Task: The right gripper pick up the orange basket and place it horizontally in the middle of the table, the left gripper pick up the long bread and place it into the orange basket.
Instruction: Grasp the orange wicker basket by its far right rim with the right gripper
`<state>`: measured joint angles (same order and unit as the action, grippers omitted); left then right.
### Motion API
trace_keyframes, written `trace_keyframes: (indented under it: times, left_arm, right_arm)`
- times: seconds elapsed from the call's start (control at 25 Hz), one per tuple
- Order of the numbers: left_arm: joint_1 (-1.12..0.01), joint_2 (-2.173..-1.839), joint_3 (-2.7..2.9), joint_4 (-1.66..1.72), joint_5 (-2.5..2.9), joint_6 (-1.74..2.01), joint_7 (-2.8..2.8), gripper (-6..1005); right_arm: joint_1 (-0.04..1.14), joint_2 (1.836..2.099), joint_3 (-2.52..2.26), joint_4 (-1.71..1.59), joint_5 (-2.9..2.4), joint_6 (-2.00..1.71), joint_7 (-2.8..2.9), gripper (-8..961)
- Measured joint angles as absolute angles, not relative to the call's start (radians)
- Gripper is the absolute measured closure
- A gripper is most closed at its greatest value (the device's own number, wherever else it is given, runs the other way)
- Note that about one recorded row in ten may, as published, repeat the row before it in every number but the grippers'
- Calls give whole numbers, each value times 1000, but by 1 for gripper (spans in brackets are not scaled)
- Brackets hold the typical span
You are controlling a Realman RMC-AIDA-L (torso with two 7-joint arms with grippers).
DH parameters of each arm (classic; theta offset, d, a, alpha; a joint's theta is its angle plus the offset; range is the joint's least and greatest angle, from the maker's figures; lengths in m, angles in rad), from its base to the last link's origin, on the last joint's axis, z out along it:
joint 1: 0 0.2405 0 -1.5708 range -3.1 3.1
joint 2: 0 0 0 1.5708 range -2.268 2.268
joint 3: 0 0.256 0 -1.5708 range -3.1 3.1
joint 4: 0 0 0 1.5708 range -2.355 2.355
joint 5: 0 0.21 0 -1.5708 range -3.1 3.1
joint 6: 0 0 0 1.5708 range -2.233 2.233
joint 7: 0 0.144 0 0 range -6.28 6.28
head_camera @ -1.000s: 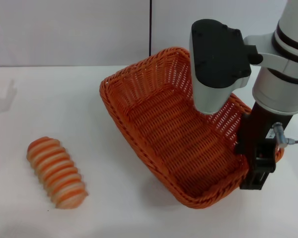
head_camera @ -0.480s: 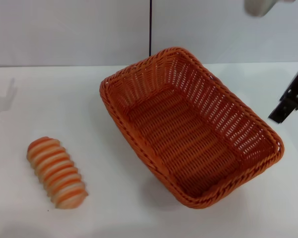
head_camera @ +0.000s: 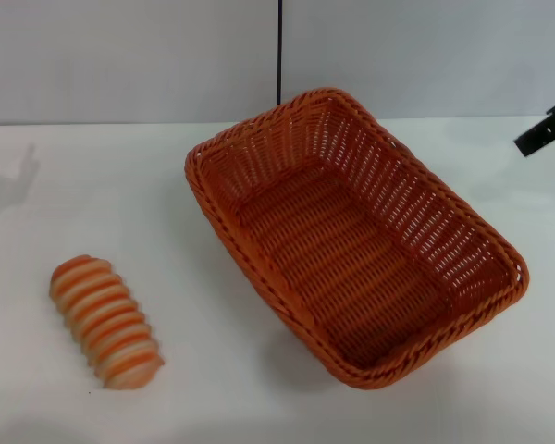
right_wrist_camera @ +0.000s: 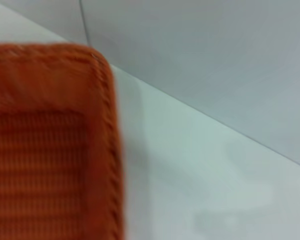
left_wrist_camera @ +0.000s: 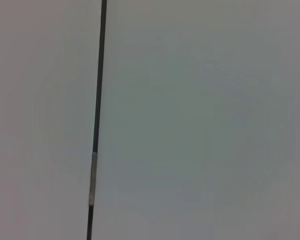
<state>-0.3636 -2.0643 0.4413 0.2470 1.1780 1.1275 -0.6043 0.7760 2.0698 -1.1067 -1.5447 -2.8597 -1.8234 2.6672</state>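
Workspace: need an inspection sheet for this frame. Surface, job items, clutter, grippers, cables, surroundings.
Surface: the table, white and flat, carries only the two job things.
Job's things: the orange basket sits on the table at an angle, empty, on the robot's right of centre. The long bread lies on the table apart from the basket, on the robot's left.
Clutter: nothing seen.
Grippers: the right gripper shows only as a black tip at the head view's right edge, off the basket, holding nothing. The left gripper shows only as a dark sliver at the left edge.
Cables: nothing seen.
Surroundings: plain grey wall with a dark vertical seam behind the table.
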Motion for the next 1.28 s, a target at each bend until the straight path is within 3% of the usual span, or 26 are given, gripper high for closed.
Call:
trace_keyframes:
  times: [1.28]
  left_arm:
    - [-364,-2066,436,224,1180,1123,-604,312]
  right_arm:
    - [819,2067,-1090,-1073,-2616,-1496,2450,277]
